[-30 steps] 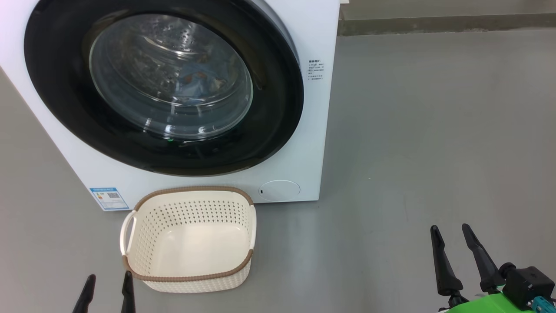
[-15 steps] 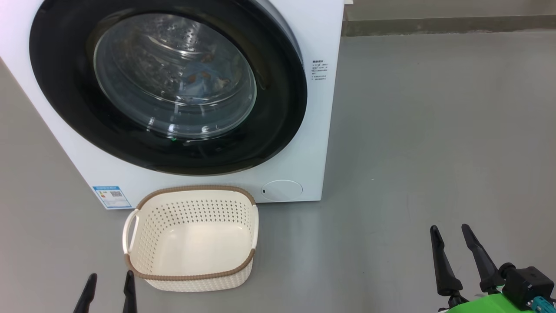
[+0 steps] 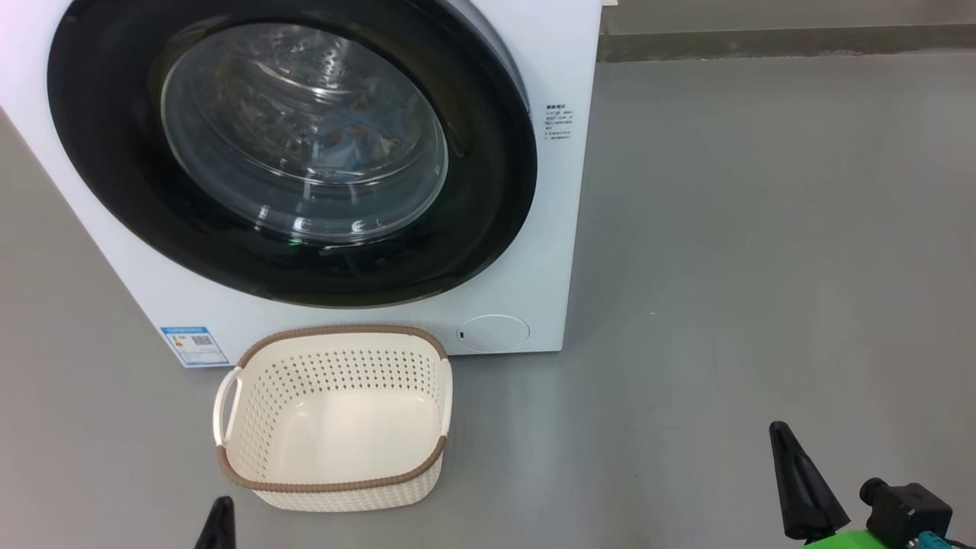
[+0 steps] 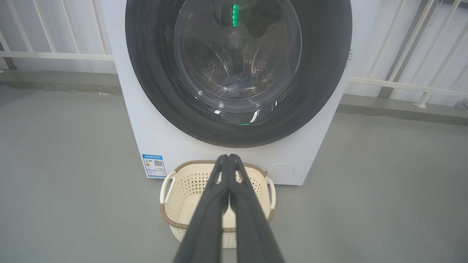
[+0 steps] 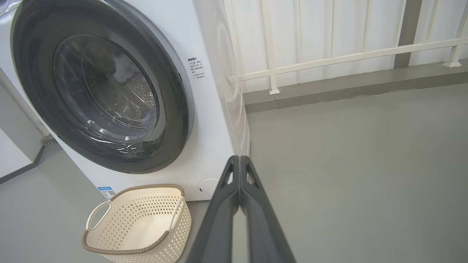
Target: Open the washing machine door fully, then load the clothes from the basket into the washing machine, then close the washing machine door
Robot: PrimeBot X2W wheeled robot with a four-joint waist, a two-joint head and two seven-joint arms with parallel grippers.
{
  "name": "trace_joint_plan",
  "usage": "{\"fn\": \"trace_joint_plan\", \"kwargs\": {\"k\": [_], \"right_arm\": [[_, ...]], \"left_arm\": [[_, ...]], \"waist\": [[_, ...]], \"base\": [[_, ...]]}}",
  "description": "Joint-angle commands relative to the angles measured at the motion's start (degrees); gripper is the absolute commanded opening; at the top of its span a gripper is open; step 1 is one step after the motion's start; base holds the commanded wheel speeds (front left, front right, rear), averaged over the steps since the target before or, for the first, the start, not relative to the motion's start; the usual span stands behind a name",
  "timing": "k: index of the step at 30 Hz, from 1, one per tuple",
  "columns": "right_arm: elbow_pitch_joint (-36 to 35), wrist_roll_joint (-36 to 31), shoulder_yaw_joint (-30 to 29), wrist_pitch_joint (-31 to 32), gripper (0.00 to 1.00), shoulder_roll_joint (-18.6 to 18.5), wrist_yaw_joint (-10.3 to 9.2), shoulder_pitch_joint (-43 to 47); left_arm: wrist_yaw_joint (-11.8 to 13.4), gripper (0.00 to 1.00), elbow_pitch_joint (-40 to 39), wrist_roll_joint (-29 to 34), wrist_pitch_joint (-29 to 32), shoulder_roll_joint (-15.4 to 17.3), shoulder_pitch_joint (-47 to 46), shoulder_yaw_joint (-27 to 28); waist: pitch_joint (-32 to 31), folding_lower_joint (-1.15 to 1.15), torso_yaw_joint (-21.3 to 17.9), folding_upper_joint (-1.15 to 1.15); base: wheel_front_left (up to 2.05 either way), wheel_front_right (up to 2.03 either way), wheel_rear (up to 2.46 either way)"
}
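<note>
On the washing machine (image 3: 549,229), a blue QR sticker (image 4: 153,165) left of the left claw (image 4: 229,157) and a small print block (image 3: 559,122), perhaps Chinese: both unreadable.

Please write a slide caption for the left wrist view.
Shut left gripper facing the empty basket; behind it, the washing machine door closed, clothes visible inside.

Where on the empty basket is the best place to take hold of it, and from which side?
Probably the looped handle on the left end of the basket, approached from above. It bows out from the perforated wall, leaving a gap for one finger, and lies nearest the left gripper, which is shut and must open first.
</note>
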Motion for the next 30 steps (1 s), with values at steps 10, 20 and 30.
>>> {"fn": "trace_joint_plan", "kwargs": {"k": [10,20,30], "right_arm": [[-0.48,7.39,-0.19,1.94,0.0,-0.25,0.01,-0.9],[0.03,13.63,-0.39,3.63,0.0,-0.34,0.01,-1.76],[0.45,19.24,-0.57,5.16,0.0,-0.4,0.02,-2.49]], "left_arm": [[0.04,0.0,0.1,-8.23,1.49,0.94,-1.59,-0.11],[-0.01,0.0,1.22,-15.14,2.84,1.35,-3.14,-0.27],[-0.03,0.0,2.09,-21.29,4.1,1.68,-4.49,-0.35]], "waist": [[0.12,0.01,-0.4,0.0],[0.27,0.0,-0.73,0.0],[0.38,0.0,-1.04,0.0]], "base": [[0.0,0.0,0.0],[0.0,0.0,0.0],[0.0,0.0,0.0]]}}
